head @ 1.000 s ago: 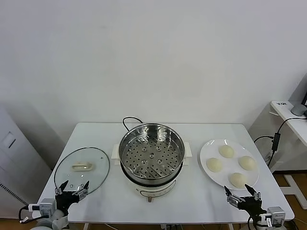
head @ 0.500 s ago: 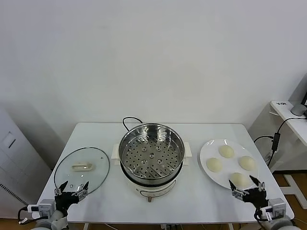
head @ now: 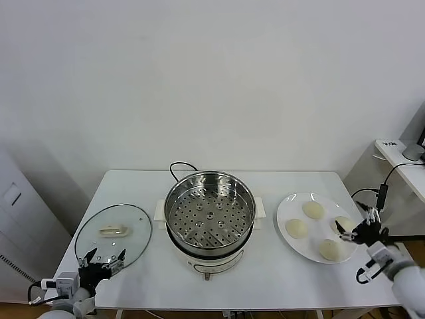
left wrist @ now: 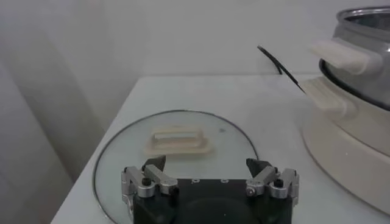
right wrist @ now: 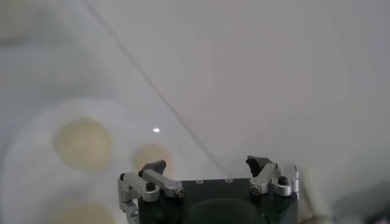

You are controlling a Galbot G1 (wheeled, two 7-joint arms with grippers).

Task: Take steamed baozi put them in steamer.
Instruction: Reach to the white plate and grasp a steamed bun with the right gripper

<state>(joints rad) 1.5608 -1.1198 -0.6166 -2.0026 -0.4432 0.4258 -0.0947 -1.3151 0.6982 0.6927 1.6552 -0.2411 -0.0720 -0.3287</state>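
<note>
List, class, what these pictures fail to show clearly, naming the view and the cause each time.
- Steamer, left wrist view: mostly cut off by the frame edge.
- Fourth steamed baozi, head view: partly covered by the right gripper.
- Plate and buns, right wrist view: blurred.
- Left gripper, head view: too small to judge; the left wrist view shows it open.

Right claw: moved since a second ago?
Yes. The right claw went from the table's front edge to the white plate's right side, beside the baozi.
</note>
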